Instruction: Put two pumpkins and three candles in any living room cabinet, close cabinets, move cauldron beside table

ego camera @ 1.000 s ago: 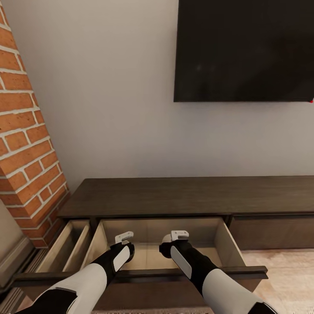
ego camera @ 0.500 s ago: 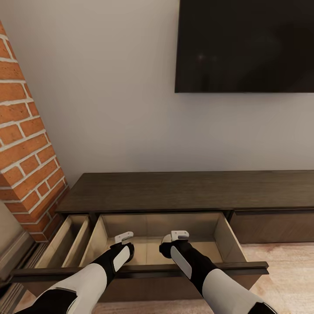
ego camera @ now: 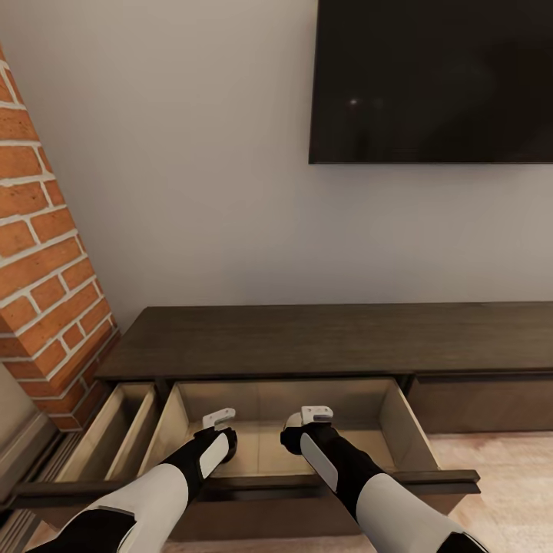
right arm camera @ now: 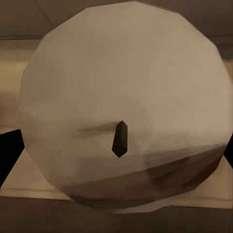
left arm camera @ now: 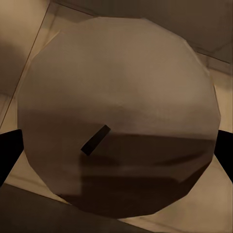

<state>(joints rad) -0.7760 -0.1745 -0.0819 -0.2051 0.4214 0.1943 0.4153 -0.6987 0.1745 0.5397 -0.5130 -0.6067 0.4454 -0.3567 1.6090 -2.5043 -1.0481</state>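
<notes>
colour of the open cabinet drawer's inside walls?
Pale beige, against the dark brown wood-grain cabinet; the drawer's inside walls show best in the head view.

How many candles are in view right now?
2: one candle in the left pincer, one candle in the right pincer, both over the open cabinet drawer. Others may be hidden.

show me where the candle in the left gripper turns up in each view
Head view: hidden behind the left gripper, which hangs over the open drawer of the cabinet.
Left wrist view: the candle seen top-on, wick near the middle, a dark finger at each side.
Right wrist view: not this one; a second candle.
Shared landmark: the drawer's pale beige floor.
</notes>
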